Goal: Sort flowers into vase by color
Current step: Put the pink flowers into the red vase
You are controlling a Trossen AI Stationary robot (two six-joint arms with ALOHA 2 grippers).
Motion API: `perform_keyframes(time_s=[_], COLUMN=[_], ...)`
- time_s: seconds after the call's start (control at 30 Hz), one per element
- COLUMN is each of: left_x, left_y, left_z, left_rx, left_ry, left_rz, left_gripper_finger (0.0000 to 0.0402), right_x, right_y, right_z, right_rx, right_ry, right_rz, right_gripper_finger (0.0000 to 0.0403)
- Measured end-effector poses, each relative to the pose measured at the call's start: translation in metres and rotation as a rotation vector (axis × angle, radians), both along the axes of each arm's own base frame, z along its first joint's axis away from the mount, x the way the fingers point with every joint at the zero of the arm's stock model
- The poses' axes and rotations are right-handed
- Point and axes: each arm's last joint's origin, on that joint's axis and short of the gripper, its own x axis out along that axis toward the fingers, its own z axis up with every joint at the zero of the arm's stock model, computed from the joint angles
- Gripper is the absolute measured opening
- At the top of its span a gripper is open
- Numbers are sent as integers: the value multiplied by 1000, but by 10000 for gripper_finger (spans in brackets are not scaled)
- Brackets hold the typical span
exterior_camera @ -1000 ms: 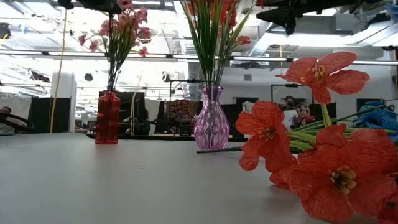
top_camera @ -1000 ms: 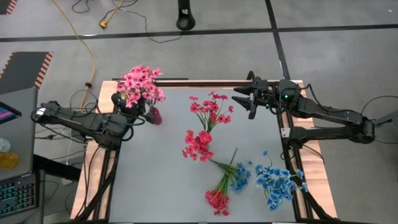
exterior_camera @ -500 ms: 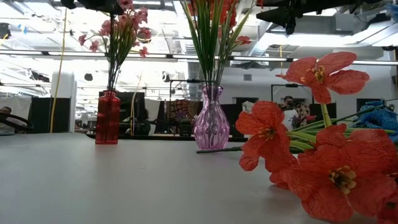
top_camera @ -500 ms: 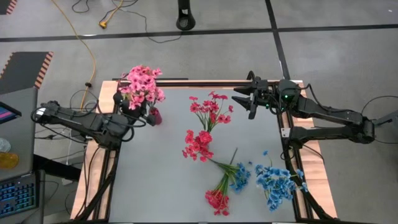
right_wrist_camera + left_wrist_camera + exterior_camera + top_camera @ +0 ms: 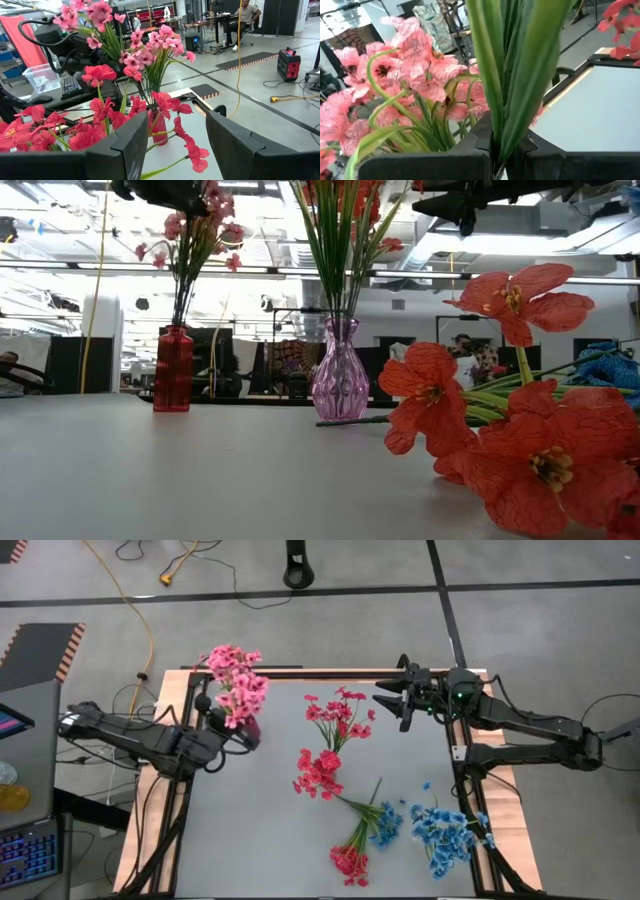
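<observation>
A bunch of pink flowers stands with its stems in a red vase at the table's far left; my left gripper is shut on those stems. Pink blossoms fill the left part of the left wrist view. Red flowers stand in a clear purple vase. My right gripper hovers open at the far right, beside the red flowers. Loose red sprigs, a red and blue bundle and blue sprigs lie flat on the table. My left gripper pinches the pink bunch's green stems between its two fingers, just under the blossoms and high above the vase. It comes roughly level from the table's left side, across the stems. The bunch stands nearly upright, its lower stems down in the red vase.
Bare grey table top spreads over the near left part. The loose flowers take up the middle and near right. Large red blossoms lie close to the low camera. People sit in the room beyond.
My left gripper has moved a little toward the table's right and near side, still shut on the stems. The pink blossoms have swung with it toward the right, while the stems' lower ends stay in the red vase.
</observation>
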Motion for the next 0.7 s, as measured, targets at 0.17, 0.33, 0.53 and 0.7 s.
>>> perform_keyframes(time_s=[0.17,0.33,0.53,0.7], left_x=[2,1,0,0], left_y=[0,0,1,1], left_z=[-1,-1,-1,-1], left_rx=[-42,-41,-44,-47], left_ry=[-91,-116,-148,-167], left_rz=[43,76,106,122], left_gripper_finger=[6,6,6,6], right_x=[0,0,0,0], right_y=[0,0,0,0], right_z=[0,0,0,0], right_rx=[0,0,0,0], right_ry=[0,0,0,1], right_rz=[0,0,0,0], right_gripper_finger=[226,226,226,226])
